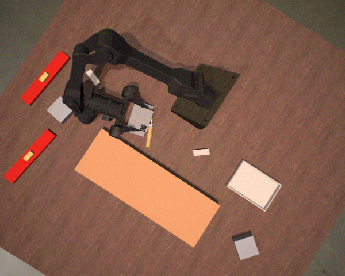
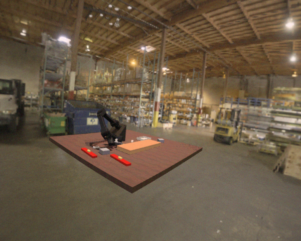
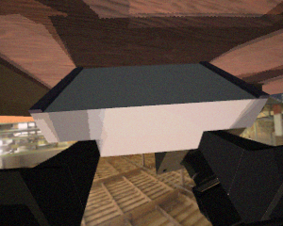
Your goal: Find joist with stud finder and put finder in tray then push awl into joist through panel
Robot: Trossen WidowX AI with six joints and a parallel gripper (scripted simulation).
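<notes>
My gripper point(image 1: 146, 117) point(image 3: 147, 130) is low over the table, lying nearly level with its fingers towards the arm's base. It is shut on the stud finder, a pale grey box point(image 1: 138, 115) point(image 3: 151, 124) with a small dark square near one corner. The awl point(image 1: 149, 136) lies just beyond the fingertips, its thin shaft beside the box's edge; its wooden handle reaches towards the panel. The orange floor panel point(image 1: 149, 190) point(image 2: 139, 146) has no hole that I can see. The white tray point(image 1: 253, 185) point(image 2: 143, 138) is empty. The joist is hidden.
Two red levels point(image 1: 54, 65) point(image 1: 15, 172) lie at the left. A grey block point(image 1: 60, 110) point(image 2: 104, 150) is under the wrist side, another grey block point(image 1: 246, 247) point(image 2: 160, 140) beyond the tray. Small white blocks point(image 1: 92, 77) point(image 1: 201, 152) lie near the arm and between awl and tray.
</notes>
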